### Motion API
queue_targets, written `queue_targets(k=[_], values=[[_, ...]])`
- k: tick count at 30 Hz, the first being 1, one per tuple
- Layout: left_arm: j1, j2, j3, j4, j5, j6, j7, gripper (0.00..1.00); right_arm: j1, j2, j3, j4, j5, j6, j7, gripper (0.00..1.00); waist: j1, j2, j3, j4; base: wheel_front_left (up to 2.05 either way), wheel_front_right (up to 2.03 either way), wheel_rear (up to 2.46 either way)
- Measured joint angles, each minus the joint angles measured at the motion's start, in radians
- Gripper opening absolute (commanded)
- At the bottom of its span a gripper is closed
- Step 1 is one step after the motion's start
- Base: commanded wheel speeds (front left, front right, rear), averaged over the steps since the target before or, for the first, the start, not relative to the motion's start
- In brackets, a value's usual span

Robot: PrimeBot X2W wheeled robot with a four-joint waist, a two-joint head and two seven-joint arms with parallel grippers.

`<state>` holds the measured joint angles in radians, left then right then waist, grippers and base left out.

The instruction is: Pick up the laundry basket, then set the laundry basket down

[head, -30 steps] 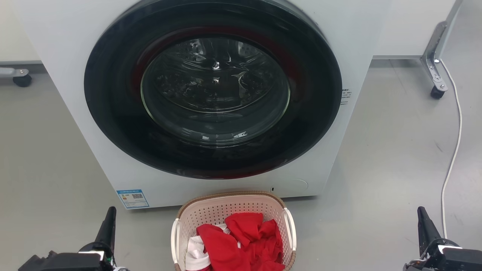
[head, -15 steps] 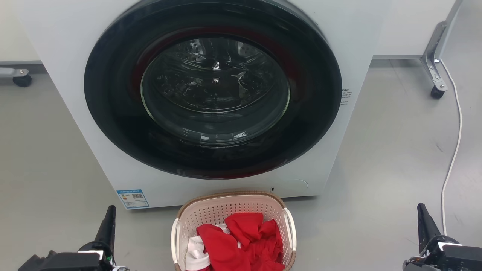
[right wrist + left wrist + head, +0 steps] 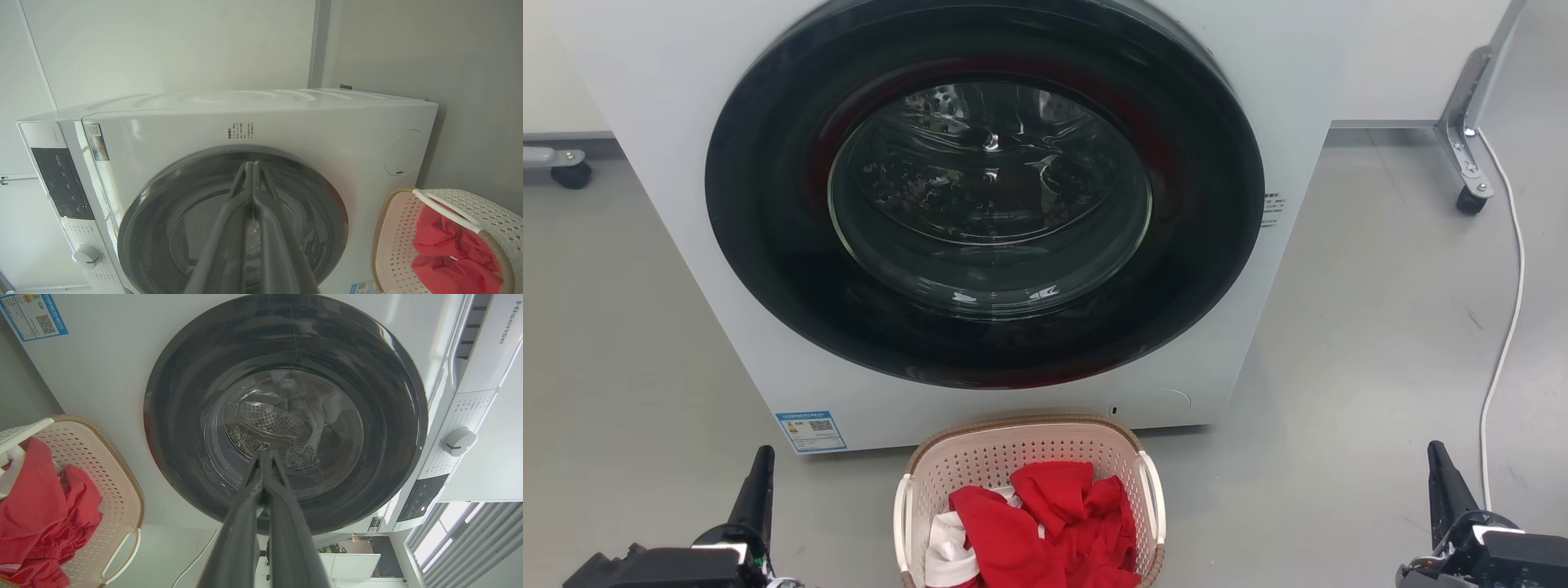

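The biggest thing in front of you is the white front-loading washing machine (image 3: 670, 122). Its round black-rimmed glass door (image 3: 988, 196) is closed, and you can see the perforated steel drum behind the glass. The machine stands on the plain grey floor (image 3: 1380, 327).

The small cream-white perforated plastic laundry basket with a brown woven-look rim (image 3: 1013, 457) sits on that floor just in front of the washer's lower edge. It lies between your two arms and touches neither. You can see a white handle on each of its sides. Inside it is a crumpled heap of red clothing (image 3: 1054, 523), with a bit of white cloth (image 3: 943, 547) tucked in at its left.

Your left gripper (image 3: 762, 461) is at the lower left, well apart from the basket. The left wrist view shows its two long dark fingers pressed together at the tips (image 3: 264, 455), holding nothing. Your right gripper (image 3: 1437, 461) is at the lower right, just as far out, and its fingers (image 3: 251, 165) are likewise closed against each other and empty.

A thin white cable (image 3: 1507, 327) trails along the floor on the right. A small blue label (image 3: 810, 430) is stuck at the washer's bottom left corner.
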<state>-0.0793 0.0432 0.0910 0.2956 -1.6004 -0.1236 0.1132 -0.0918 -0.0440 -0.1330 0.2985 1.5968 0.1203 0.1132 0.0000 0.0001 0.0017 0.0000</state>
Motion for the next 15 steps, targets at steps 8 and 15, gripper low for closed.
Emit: queue_targets(k=[8, 15], values=[[0.000, 0.000, 0.000, 0.000, 0.000, 0.000, 0.000, 0.00, 0.000, 0.000, 0.000, 0.000, 0.000, 0.000, 0.000, 0.00, 0.0000, 0.0000, 0.000, 0.000, 0.00, 0.00, 0.00], [0.000, 0.000, 0.000, 0.000, 0.000, 0.000, 0.000, 0.00, 0.000, 0.000, 0.000, 0.000, 0.000, 0.000, 0.000, 0.00, 0.0000, 0.0000, 0.000, 0.000, 0.00, 0.00, 0.00]])
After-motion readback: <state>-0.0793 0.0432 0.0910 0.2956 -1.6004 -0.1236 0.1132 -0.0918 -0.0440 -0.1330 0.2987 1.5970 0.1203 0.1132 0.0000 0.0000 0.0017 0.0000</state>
